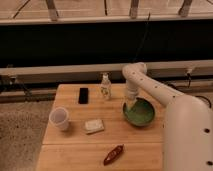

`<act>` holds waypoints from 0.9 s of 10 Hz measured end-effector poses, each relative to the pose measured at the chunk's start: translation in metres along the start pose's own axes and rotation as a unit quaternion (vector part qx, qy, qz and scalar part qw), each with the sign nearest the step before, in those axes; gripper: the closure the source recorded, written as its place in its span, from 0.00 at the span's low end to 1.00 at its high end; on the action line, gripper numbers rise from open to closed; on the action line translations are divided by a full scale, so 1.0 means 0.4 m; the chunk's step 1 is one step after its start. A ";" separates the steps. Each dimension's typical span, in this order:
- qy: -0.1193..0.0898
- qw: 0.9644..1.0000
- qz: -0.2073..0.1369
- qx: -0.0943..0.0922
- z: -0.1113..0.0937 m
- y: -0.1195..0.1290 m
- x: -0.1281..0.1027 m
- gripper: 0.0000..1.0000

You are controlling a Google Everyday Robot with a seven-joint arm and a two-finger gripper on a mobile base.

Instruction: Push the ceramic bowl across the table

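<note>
1. Table (75,145): light wood, plank seams visible, set before a dark wall with a pale rail.
2. Arm (160,95): white, entering from lower right, bent over the table's right side, reaching down to the bowl.
3. Bowl (140,113): green, wide and shallow, on the table's right half, near the right edge.
4. Gripper (130,104): pointing down at the bowl's rear left rim, at or just inside it; jaw state cannot be told.
5. Cup (60,119): white, upright, near the left edge.
6. Bottle (105,86): small, pale, upright near the rear edge, left of the gripper.
7. Phone (83,95): dark, flat, left of the bottle.
8. Sponge (93,125): pale block, between cup and bowl.
9. Red item (113,154): elongated, lying near the front edge.
</note>
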 end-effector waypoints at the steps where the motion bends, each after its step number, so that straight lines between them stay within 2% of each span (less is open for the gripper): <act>1: 0.001 1.000 -0.006 -0.001 0.000 0.004 -0.005 0.99; 5: 0.003 0.999 -0.033 -0.008 0.007 -0.030 -0.106 0.99; 9: 0.008 0.997 -0.074 -0.018 0.009 -0.014 -0.159 0.99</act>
